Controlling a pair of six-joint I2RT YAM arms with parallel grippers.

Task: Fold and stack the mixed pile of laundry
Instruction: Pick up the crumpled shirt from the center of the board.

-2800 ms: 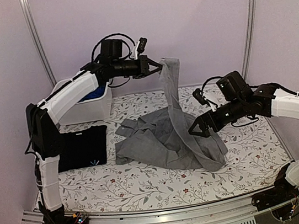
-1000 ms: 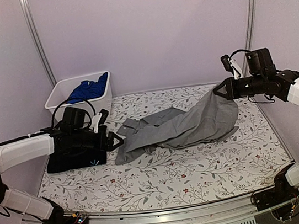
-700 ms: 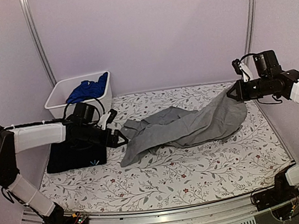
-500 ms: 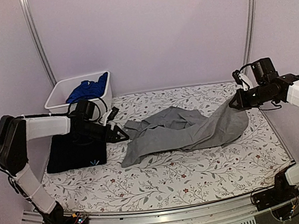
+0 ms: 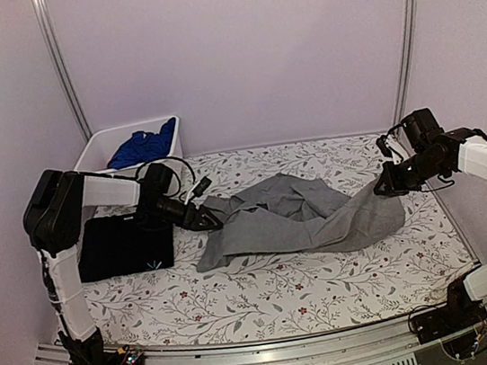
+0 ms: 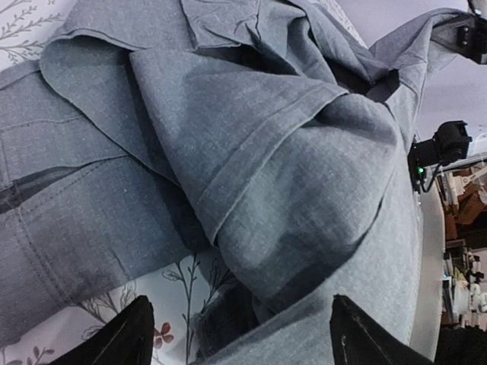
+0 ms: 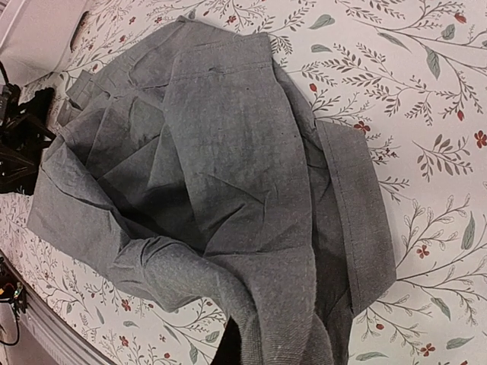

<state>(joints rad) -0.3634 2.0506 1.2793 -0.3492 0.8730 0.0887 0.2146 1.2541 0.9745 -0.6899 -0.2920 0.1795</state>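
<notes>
Left wrist view has the left claw (image 6: 241, 304) spread wide, its dark fingertips (image 6: 125, 338) low over the rumpled grey shirt (image 6: 289, 175). A fold of that cloth lies between them, not pinched. Seen from the top view, this claw sits at the shirt's left edge, just beside the T-shirt (image 5: 125, 244). The right claw (image 5: 382, 187) is pressed together on the shirt's right end, and the cloth rises a little from the counter (image 5: 287, 299) to meet it. In the right wrist view the fabric drapes over its fingers and hides most of them. The shirt lies crumpled across the middle of the floral counter, reaching from one claw to the other. The black T-shirt lies folded flat at the left, a small light mark (image 5: 153, 265) near its front edge; whether it touches the shirt I cannot tell. Farther back, in the far left corner, stands a white bin (image 5: 95, 156) with a blue garment (image 5: 141, 147) heaped inside.
</notes>
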